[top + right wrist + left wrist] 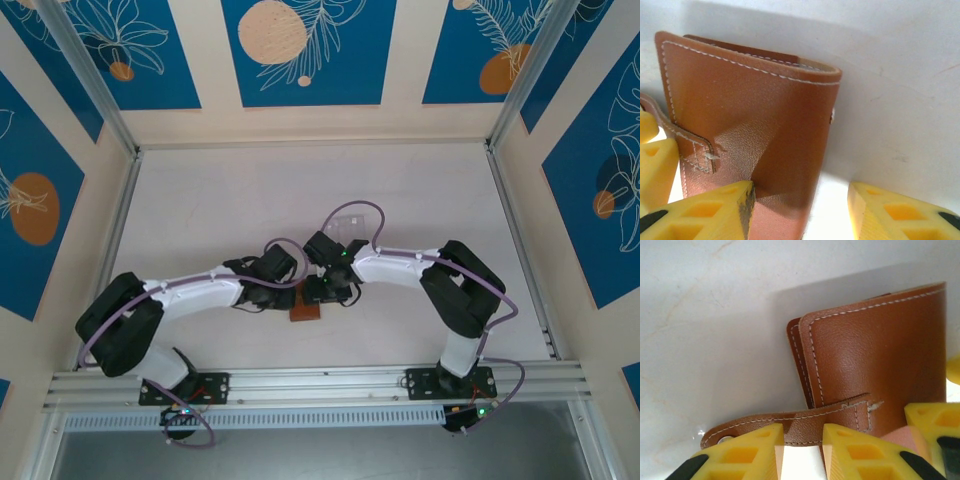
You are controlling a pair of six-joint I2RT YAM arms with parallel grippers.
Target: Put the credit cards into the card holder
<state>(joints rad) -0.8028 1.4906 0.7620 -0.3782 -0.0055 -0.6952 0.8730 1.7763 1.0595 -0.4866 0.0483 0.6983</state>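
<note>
Small brown leather folding card holder [305, 312] lies shut on the white table [220, 200], under both wrists. Judged light, soft and smooth: take it by a stitched edge. Your left gripper [802, 455] is narrow at the snap tab [790, 422]; whether it pinches, you cannot tell. Your right gripper [800, 215] gapes wide astride the folded edge. Both arms bend inward.

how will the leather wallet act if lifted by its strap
Probably floppy: the brown wallet creases beside the yellow finger. Its thin strap tab curves limply, so it would likely dangle and fall open.
</note>
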